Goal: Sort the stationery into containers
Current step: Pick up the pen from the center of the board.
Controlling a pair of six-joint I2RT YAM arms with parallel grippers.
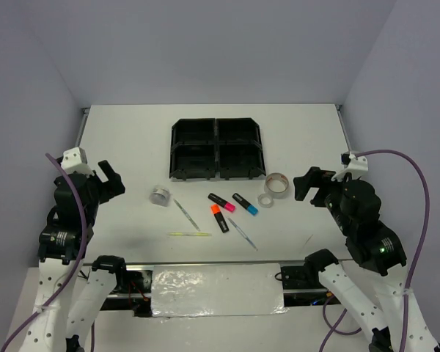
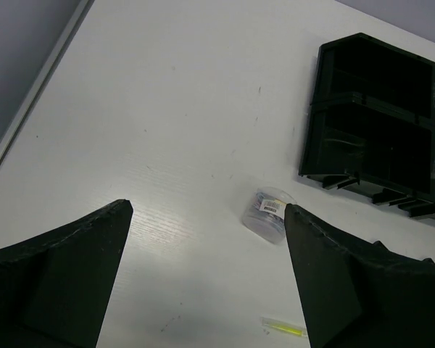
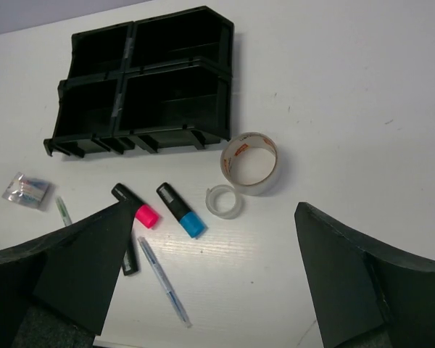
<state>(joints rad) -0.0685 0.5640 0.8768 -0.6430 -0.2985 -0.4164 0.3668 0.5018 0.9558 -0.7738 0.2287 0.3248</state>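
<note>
Two grippers spread, empty-handed: left gripper [image 2: 206, 206], right gripper [image 3: 212, 206] | tray [image 1: 217, 149] at table's [image 1: 132, 139] 12 o'clock | highlighters [image 1: 221, 203], pens [image 1: 185, 213], tapes [image 1: 276, 185], silvery roll [image 1: 160, 195] loose at tray's 6 o'clock

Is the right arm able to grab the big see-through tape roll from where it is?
Probably yes. The big clear tape roll lies on the white table just ahead of the open right gripper, with nothing between them. The small clear tape ring beside it might get nudged.
</note>
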